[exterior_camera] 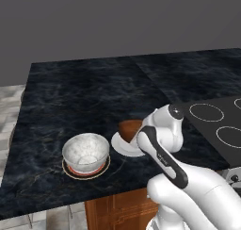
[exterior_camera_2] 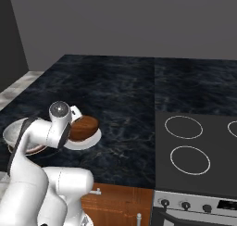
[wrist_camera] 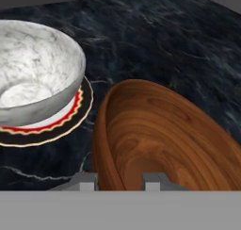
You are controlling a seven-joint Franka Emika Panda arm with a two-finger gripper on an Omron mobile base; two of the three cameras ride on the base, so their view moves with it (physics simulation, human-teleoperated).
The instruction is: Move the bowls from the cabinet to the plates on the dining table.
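From the left base view we see the brown bowl (exterior_camera: 128,129) on the white plate (exterior_camera: 123,146), the marbled bowl (exterior_camera: 85,151) beside it on the dining table (exterior_camera: 75,92).

In the right base view the arm hides the pincer.

In the hand view our pincer (wrist_camera: 120,181) is narrowly parted, its fingers (wrist_camera: 151,181) astride the brown bowl's glossy wood-grained rim.

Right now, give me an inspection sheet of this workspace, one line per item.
Surface: black marble table, bare apart from the job's things.
Job's things: marbled bowl sits on the orange-red plate; brown bowl over the white plate, contact not clear.
Clutter: nothing seen.
Pincer: pincer astride the brown bowl's rim, one finger inside, one outside.
Cables: nothing seen.
Surroundings: cooktop beside the table, grey wall behind.
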